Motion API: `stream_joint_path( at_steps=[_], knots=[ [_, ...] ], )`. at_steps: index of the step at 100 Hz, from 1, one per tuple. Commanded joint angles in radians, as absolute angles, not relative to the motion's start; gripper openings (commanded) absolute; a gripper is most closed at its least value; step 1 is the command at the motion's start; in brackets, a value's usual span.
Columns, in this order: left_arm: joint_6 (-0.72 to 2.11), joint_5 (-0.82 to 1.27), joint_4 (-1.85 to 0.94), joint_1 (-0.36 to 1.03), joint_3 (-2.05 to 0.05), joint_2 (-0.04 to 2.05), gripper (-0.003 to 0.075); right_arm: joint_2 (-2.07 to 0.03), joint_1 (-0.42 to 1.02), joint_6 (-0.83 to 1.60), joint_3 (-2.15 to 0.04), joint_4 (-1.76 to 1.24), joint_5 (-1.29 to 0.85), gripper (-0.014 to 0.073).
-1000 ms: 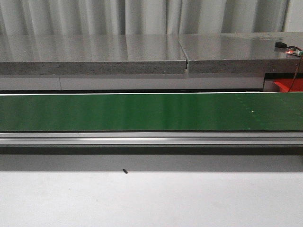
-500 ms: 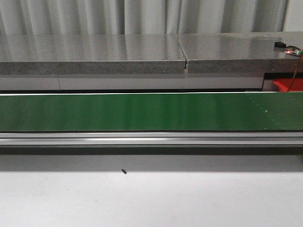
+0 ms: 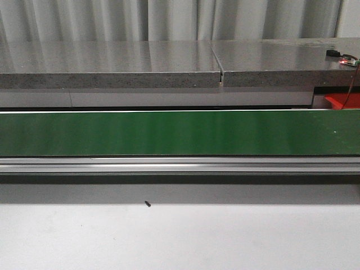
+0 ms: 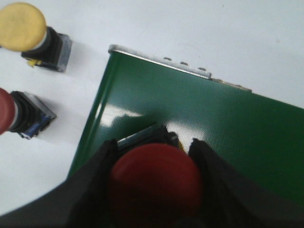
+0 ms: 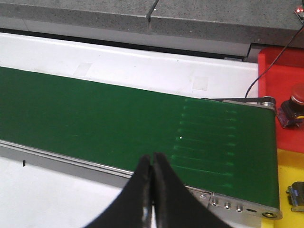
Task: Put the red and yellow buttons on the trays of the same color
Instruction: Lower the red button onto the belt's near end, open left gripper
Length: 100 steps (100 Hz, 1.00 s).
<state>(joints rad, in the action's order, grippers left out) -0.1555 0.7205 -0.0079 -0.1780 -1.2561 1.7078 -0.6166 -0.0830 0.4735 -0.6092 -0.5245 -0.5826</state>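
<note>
In the left wrist view my left gripper (image 4: pixel 154 145) is shut on a red button (image 4: pixel 154 183) and holds it over the end of the green conveyor belt (image 4: pixel 213 123). A yellow button (image 4: pixel 23 21) and another red button (image 4: pixel 9 111) stand on the white table beside the belt's end. In the right wrist view my right gripper (image 5: pixel 152 157) is shut and empty above the near rail of the belt (image 5: pixel 95 109). A red tray (image 5: pixel 278 85) holds a red button (image 5: pixel 295 102). Below it is a yellow tray (image 5: pixel 287 171) with a dark button base (image 5: pixel 297 197) at the frame edge. Neither gripper shows in the front view.
The front view shows the long green belt (image 3: pixel 169 132), its metal rail (image 3: pixel 169 165), a grey stone ledge (image 3: pixel 112 64) behind, a corner of the red tray (image 3: pixel 339 101) at the right, and a small black speck (image 3: pixel 148 203) on the white table.
A small white speck on the belt has drifted to the right in the front view. Nothing else has visibly changed.
</note>
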Motion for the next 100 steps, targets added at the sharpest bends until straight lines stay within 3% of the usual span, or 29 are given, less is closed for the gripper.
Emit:
stream_joint_path(
  at_steps=[1,27,34,43,60,67,81,100],
  knots=[
    [-0.156,0.695,-0.022,-0.167,-1.290,1.683,-0.0020,-0.615,-0.082,0.481,-0.633,-0.548,-0.528,-0.0068],
    [-0.156,0.722,-0.040,-0.167,-1.290,1.696,-0.0014,-0.615,-0.082,0.481,-0.633,-0.548,-0.528,-0.0068],
    [-0.133,0.727,-0.056,-0.167,-1.290,1.696,0.0031,-0.615,-0.082,0.481,-0.633,-0.548,-0.528,-0.0068],
    [-0.088,0.727,-0.094,-0.167,-1.290,1.696,0.0168,-0.615,-0.082,0.481,-0.633,-0.548,-0.528,-0.0068],
    [-0.078,0.716,-0.115,-0.167,-1.290,1.696,0.0600,-0.615,-0.082,0.481,-0.633,-0.548,-0.528,-0.0068],
    [-0.078,0.716,-0.115,-0.167,-1.290,1.696,0.0715,-0.615,-0.082,0.481,-0.633,-0.548,-0.528,-0.0068],
    [-0.078,0.718,-0.115,-0.167,-1.292,1.683,0.0650,-0.615,-0.082,0.481,-0.633,-0.548,-0.528,-0.0068],
    [-0.078,0.721,-0.115,-0.170,-1.292,1.618,0.0641,-0.615,-0.082,0.481,-0.633,-0.548,-0.528,-0.0068]
  ],
)
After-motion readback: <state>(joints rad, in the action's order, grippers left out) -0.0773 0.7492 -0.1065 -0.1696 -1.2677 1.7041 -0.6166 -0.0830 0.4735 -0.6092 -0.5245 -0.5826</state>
